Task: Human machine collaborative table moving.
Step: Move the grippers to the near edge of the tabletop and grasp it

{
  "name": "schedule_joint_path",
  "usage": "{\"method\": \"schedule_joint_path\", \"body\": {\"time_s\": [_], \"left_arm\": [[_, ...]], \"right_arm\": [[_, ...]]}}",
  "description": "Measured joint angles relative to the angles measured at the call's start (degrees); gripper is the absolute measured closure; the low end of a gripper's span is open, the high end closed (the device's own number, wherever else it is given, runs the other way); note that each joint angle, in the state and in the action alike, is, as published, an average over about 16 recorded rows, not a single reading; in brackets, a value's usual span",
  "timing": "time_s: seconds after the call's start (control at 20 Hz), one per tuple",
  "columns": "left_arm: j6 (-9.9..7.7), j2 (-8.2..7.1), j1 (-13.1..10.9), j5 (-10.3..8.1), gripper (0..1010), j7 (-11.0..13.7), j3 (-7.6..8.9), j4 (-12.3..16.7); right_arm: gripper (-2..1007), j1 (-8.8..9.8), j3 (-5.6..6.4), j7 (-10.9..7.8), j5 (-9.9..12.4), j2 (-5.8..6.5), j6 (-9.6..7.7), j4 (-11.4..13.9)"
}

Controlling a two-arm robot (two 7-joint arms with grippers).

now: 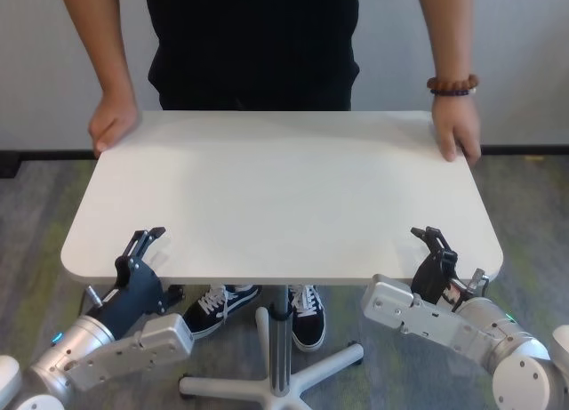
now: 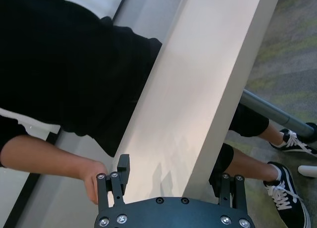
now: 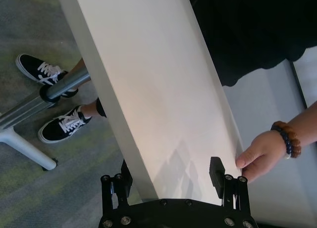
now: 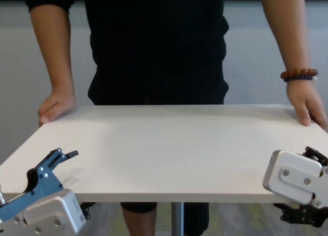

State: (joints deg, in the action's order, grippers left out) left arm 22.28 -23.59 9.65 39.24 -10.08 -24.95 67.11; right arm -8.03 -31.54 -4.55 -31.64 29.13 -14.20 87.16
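The white table [image 1: 284,196] stands on a slim grey pole leg [image 1: 281,339] between me and the human [image 1: 253,36]. The human, in black, holds the far corners with both hands [image 1: 114,121] [image 1: 456,130], a brown bead bracelet [image 1: 452,84] on one wrist. My left gripper [image 1: 147,245] is open and straddles the near edge at the left corner, one finger above the top [image 2: 122,164] and one below. My right gripper [image 1: 433,245] is open and straddles the near edge at the right corner in the same way [image 3: 171,173].
The table's white star-shaped base [image 1: 267,388] spreads over grey-green carpet close to my body. The human's black-and-white sneakers [image 1: 218,305] stand under the table beside the pole. A pale wall with a dark baseboard [image 1: 524,149] runs behind the human.
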Motion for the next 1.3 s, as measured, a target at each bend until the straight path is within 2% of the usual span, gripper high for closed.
{"method": "schedule_joint_path", "body": {"time_s": [0.4,0.95,1.3], "left_arm": [[0.12,-0.24,-0.4,1.66,10,-0.8,0.06,0.4],[1.17,0.32,0.5,3.01,10,-1.5,-0.64,-1.9],[1.06,0.63,1.0,3.54,10,-1.8,-1.31,-3.1]], "right_arm": [[1,0.82,0.82,0.06,-1.0,-0.49,0.15,0.3],[0,1.00,1.70,-0.52,-2.1,-1.63,1.05,-0.5],[0,1.18,2.44,-0.75,-2.8,-2.09,1.67,-0.8]]}}
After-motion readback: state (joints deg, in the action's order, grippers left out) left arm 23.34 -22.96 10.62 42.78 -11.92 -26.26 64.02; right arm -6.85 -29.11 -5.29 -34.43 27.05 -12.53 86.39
